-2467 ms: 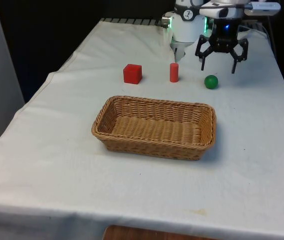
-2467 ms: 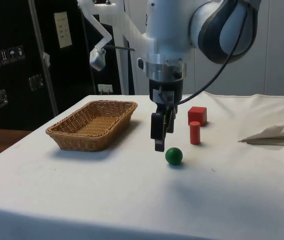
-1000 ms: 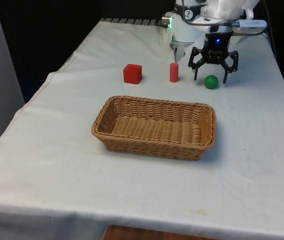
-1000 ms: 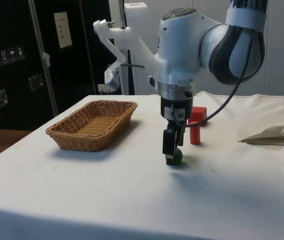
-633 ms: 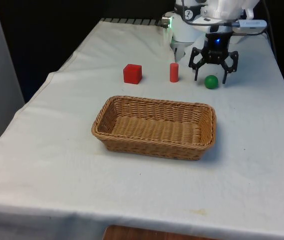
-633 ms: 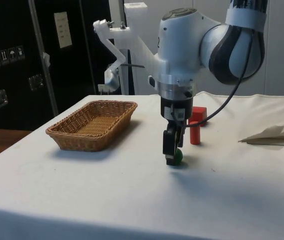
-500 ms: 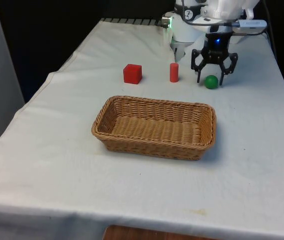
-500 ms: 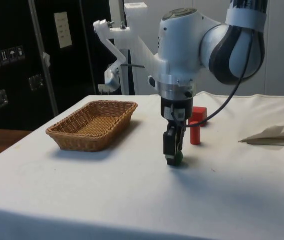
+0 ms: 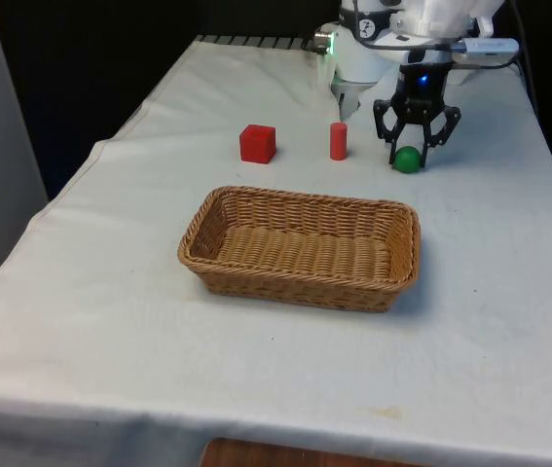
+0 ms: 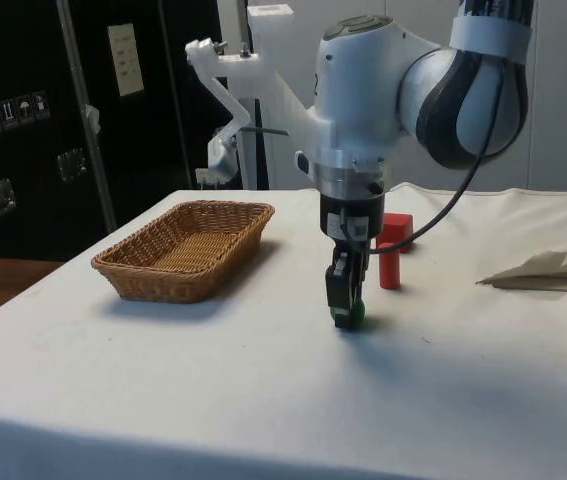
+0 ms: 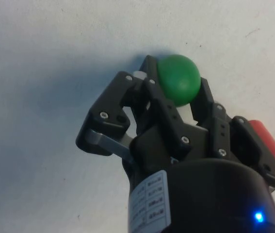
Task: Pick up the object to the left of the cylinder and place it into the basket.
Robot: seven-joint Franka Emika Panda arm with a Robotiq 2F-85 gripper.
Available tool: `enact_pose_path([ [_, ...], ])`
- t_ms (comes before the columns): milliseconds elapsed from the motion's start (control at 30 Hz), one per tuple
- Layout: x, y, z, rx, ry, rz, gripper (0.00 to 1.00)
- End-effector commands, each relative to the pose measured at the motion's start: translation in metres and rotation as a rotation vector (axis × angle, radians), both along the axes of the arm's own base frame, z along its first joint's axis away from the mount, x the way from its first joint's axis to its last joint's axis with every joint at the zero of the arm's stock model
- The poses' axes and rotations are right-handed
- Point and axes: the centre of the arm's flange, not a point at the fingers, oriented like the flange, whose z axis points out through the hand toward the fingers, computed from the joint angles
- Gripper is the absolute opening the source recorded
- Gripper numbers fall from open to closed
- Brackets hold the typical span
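The gripper [image 9: 409, 156] is positioned low over the white tablecloth [image 9: 110, 292], with its two fingers [image 11: 149, 82] closed narrowly against opposite sides of the green ball [image 9: 407, 160]. In the wrist view the ball [image 11: 178, 78] is seen seated between the fingertips, in contact on both sides. Whether the ball is resting on the cloth or raised just clear of it cannot be determined.

The red cylinder [image 9: 338, 141] is used as the landmark. The ball is located near the cylinder, on the front view's right. The red cube [image 9: 257, 143] is located on the front view's left of the cylinder, upright and apart from it. The wicker basket [image 9: 300, 279] is placed on the camera side of the cylinder in the front view, well apart.
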Motion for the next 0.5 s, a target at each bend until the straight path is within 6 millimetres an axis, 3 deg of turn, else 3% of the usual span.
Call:
enact_pose_path([
  [0, 0.001, 0.000, 0.001, 0.001, -0.002, 0.000, 0.01],
  [467, 0.020, -0.005, 0.046, 0.001, -0.003, -0.023, 0.01],
])
